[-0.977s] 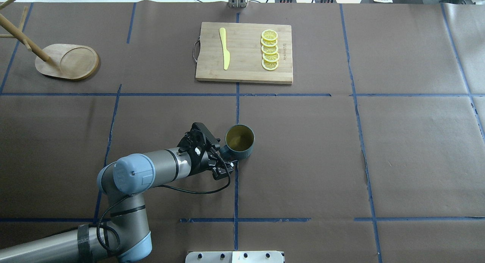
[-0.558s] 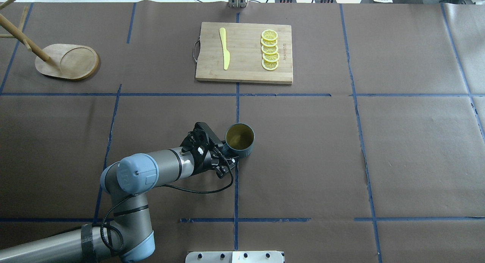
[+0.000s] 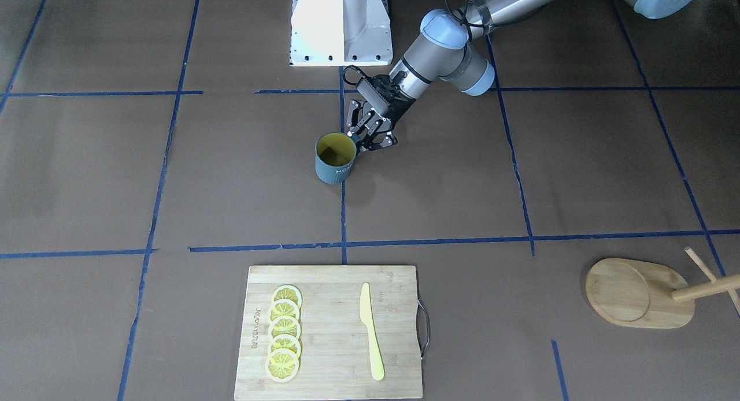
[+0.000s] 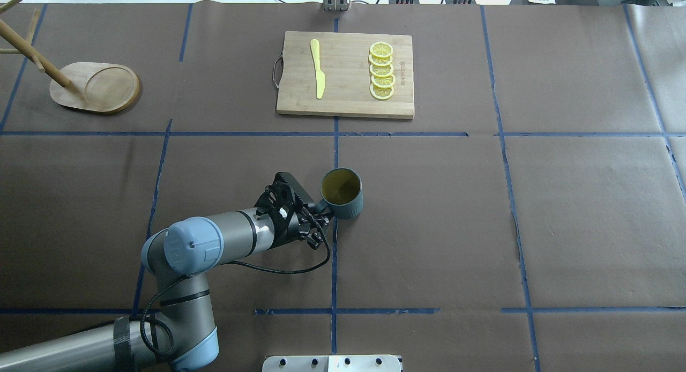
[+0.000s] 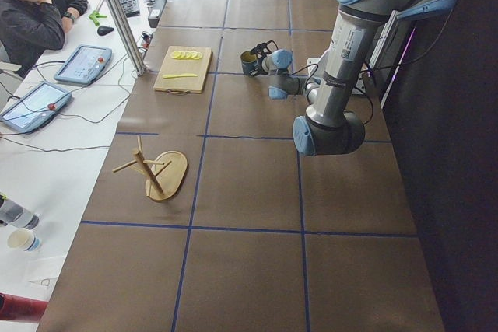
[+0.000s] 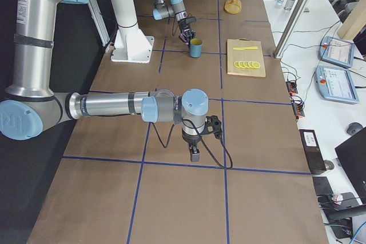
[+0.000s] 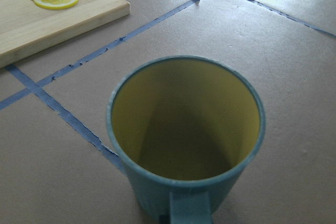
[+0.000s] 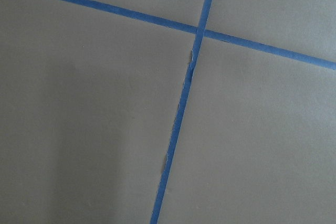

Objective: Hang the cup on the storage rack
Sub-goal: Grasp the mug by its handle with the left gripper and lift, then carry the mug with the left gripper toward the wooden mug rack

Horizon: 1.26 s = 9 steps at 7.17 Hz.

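Right now the left gripper (image 4: 323,210) is pinching the handle (image 7: 188,212) of the cup (image 4: 343,199). Its two fingers are drawn in close on either side of the handle, and it is reaching in low and at a slant from the robot's side. The cup is standing upright with its mouth up, just beside a crossing of blue tape lines near the middle of the table (image 4: 536,211). Whether its bottom is resting on the brown paper or hanging just above it cannot be told.

The storage rack (image 4: 110,88) is sitting well apart from the cup, at the far corner on the robot's left. Beyond the cup, the cutting board (image 4: 348,96) is carrying a yellow knife (image 4: 318,69) and a row of lemon slices (image 4: 382,72).

The right gripper (image 6: 195,154) is pointing down at the paper, well away from the cup. Only the side view shows it, so its opening cannot be told.
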Available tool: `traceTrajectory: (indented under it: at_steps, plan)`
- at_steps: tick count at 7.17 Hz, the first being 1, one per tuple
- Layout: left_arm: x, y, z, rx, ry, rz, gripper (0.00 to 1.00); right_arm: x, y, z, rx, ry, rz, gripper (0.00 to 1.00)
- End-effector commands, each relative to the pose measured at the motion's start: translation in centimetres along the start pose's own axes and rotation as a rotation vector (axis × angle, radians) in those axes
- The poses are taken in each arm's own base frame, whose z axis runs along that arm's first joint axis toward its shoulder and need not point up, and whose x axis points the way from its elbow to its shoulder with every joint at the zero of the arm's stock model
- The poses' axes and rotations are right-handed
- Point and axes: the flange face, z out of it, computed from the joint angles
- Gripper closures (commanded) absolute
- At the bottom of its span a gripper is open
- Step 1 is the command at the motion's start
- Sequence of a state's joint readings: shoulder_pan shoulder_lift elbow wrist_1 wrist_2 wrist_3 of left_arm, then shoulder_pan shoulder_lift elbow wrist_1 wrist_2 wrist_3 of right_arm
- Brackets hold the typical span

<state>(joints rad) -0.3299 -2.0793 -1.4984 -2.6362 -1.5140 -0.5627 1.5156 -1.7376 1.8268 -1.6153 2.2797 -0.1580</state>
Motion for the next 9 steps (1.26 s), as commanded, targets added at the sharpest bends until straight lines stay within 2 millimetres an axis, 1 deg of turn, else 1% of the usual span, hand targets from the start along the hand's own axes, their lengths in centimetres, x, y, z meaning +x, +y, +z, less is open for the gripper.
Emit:
traceTrajectory:
  at_steps: [1, 2, 3, 5, 6, 7, 8, 9]
  plan:
    - [-0.3, -2.0, -1.7, 0.039, 0.014, -0.133, 1.00, -0.1, -0.3, -0.1, 0.003, 0.001, -0.003, 0.00]
    - [-1.8, -1.7, -2.2, 0.040, -0.005, -0.224, 1.00, -0.1, -0.3, -0.1, 0.003, 0.001, -0.004, 0.00]
    - [-4.1, -2.1, -2.8, 0.055, -0.036, -0.399, 1.00, -0.1, -0.3, -0.1, 0.004, 0.002, -0.007, 0.00]
    - [-10.3, -4.3, -5.2, 0.084, -0.040, -0.692, 1.00, -0.1, -0.4, -0.2, 0.006, 0.003, -0.010, 0.00]
    - [-13.1, -5.6, -6.5, 0.100, -0.042, -0.900, 1.00, -0.1, -0.4, -0.2, 0.005, 0.003, -0.005, 0.00]
    - [-16.8, -7.6, -8.6, 0.107, -0.036, -1.072, 1.00, 0.1, -0.2, 0.1, 0.000, 0.002, -0.003, 0.00]
    - [-20.7, -9.2, -11.5, 0.072, -0.024, -1.187, 1.00, 0.1, -0.2, 0.1, 0.000, 0.002, -0.001, 0.00]
    - [-24.5, -10.7, -14.8, 0.042, -0.011, -1.339, 1.00, 0.0, -0.3, 0.0, 0.002, 0.002, -0.003, 0.00]
